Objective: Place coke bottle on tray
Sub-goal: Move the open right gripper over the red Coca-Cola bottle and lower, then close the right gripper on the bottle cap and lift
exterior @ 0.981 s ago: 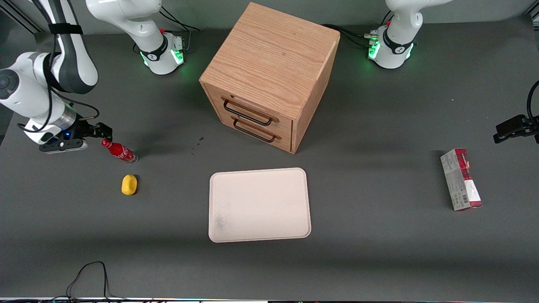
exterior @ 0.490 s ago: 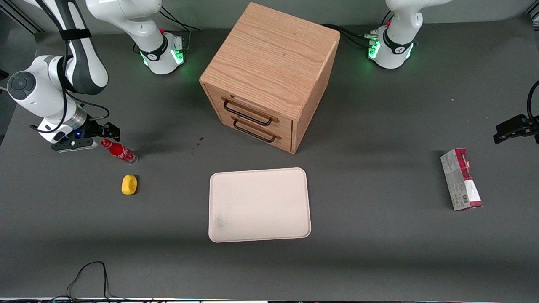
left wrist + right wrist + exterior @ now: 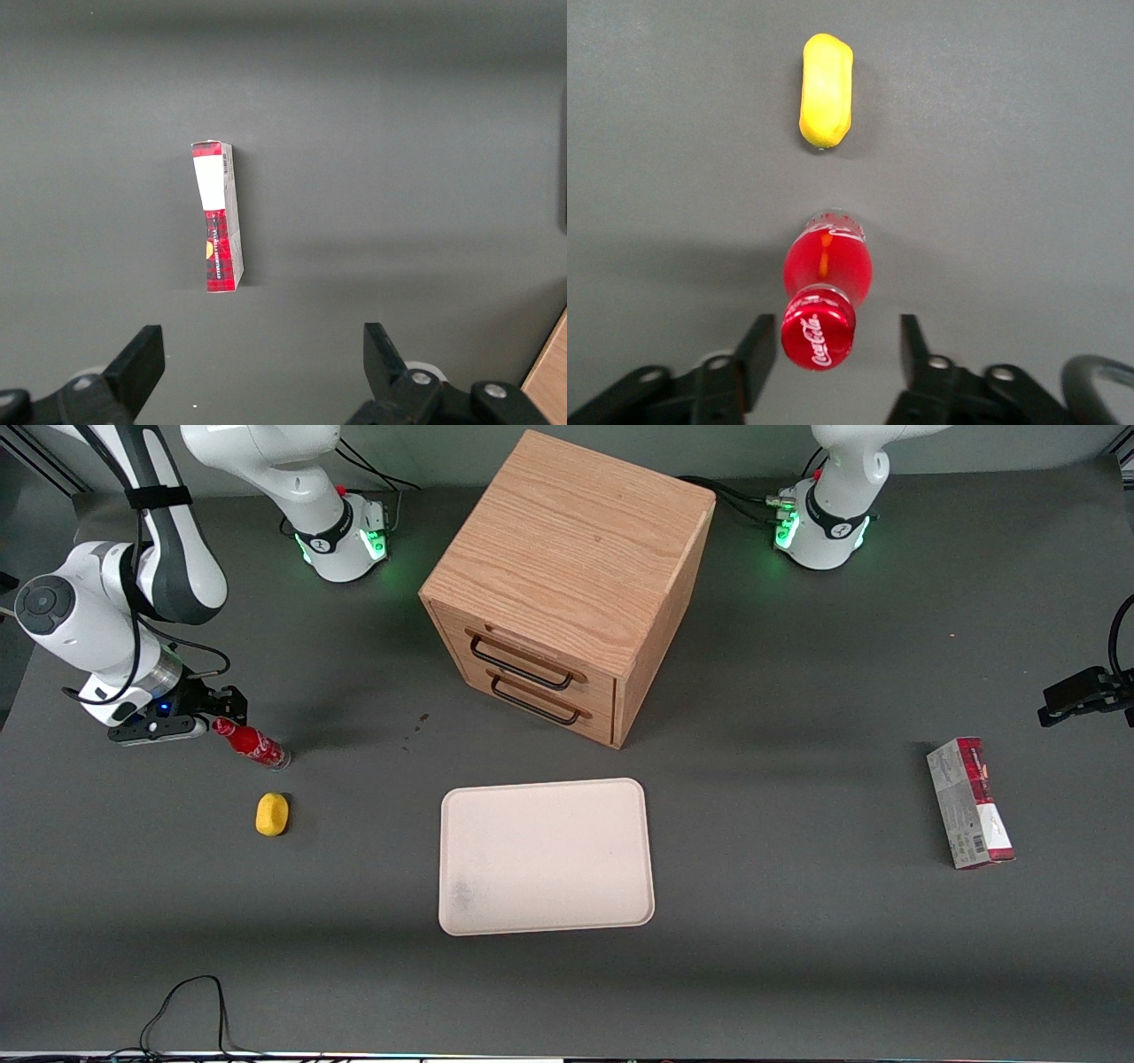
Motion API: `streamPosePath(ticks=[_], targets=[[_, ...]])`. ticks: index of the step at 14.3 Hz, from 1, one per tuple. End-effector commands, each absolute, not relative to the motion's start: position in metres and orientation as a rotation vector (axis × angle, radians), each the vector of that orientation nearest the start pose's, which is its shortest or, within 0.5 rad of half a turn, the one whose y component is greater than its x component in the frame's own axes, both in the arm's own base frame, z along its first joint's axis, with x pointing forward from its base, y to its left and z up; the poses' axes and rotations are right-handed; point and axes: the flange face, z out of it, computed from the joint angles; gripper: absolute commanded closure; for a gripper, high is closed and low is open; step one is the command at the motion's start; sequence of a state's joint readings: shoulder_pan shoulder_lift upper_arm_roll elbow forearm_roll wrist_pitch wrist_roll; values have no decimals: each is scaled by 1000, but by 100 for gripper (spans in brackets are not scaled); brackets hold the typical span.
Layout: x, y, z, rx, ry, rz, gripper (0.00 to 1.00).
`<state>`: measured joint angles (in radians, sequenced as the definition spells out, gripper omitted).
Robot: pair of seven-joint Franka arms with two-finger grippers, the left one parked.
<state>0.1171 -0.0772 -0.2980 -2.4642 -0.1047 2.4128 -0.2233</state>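
Tray: one, cream-beige, lying flat on the table nearer to the front camera than the cabinet; nothing is seen on it, only a faint smudge
Cabinet: one, wooden, with two drawers; both are seen closed, so their contents are hidden
Gripper: held well above the table at the cap end of the coke bottle; the fingers are spread apart on each side of the cap, and nothing is clamped
Coke bottle: one, standing on the table toward the working arm's end, well apart from the tray; the red cap is seen between the open fingers
Yellow lump: one, near the bottle, nearer to the front camera
Carton: one, red and grey, lying toward the parked arm's end
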Motion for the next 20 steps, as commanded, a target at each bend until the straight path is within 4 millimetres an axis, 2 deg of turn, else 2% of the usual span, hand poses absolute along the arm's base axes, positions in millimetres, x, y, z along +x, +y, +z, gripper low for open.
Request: streamPosePath(ticks=[1, 8, 10, 12, 16, 20], targets=[[463, -85, 325, -3193, -164, -38, 100], [462, -86, 325, -3193, -156, -36, 100], [465, -86, 331, -3194, -142, -48, 100], [478, -87, 353, -3200, -69, -57, 100], [516, -93, 422, -3203, -18, 114, 100], [556, -70, 478, -3168, 66, 178, 100]])
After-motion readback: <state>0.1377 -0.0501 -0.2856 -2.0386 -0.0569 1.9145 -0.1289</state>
